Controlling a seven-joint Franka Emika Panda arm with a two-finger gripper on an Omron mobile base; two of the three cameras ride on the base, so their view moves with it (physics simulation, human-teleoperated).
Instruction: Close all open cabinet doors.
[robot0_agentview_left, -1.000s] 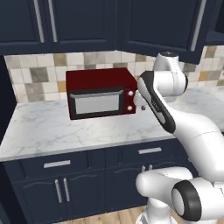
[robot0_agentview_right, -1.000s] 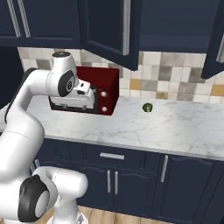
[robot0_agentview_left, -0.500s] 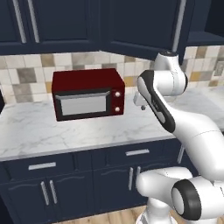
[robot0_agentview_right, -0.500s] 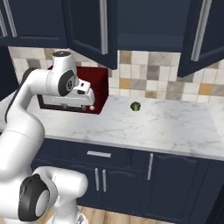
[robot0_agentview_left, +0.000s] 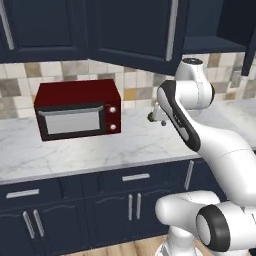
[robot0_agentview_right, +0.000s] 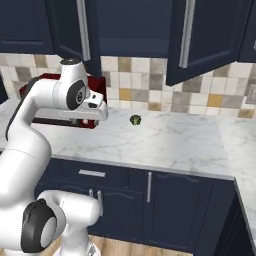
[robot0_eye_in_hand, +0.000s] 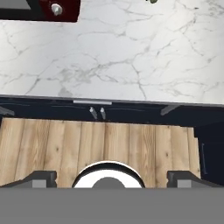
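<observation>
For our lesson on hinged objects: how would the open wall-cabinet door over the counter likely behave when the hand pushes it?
The open cabinet door looks like a stiff framed panel, so it would probably swing on its hinge, not flex. Pushing near its bar handle, seemingly far from the hinge, should take less force.

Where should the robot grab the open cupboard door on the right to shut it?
Probably by the long silver bar handle on the open cabinet door. The door swings out over the marble counter, so the end effector should come from its front face, pinch across the slim vertical bar, then push it back.
</observation>
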